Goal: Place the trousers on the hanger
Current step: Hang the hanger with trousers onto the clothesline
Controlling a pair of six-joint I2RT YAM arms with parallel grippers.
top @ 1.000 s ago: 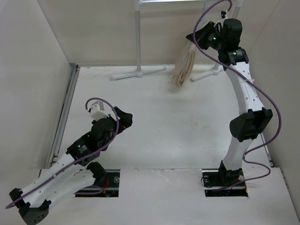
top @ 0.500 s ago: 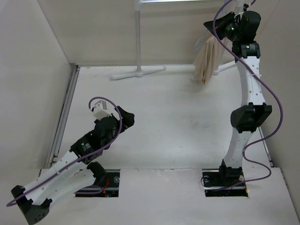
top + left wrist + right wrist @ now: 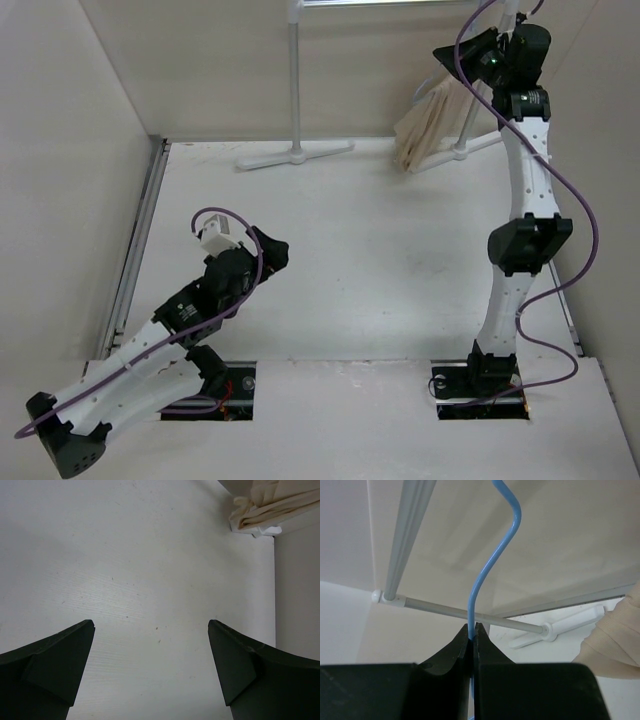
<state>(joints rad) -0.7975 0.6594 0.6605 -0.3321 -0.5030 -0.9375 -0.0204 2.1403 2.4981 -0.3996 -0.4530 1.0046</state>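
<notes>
While the left gripper (image 3: 151, 625) sits spread, the right gripper (image 3: 472, 628) pinches the hanger (image 3: 471, 607), trousers (image 3: 430, 125) apparently hanging.

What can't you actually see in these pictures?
- Right wrist view: the hook of the thin light-blue wire hanger runs off the top edge.
- Same view: the right end effector, shut on it, hides its triangle.
- Top view: the soft beige trousers are too small to show their drape.
</notes>
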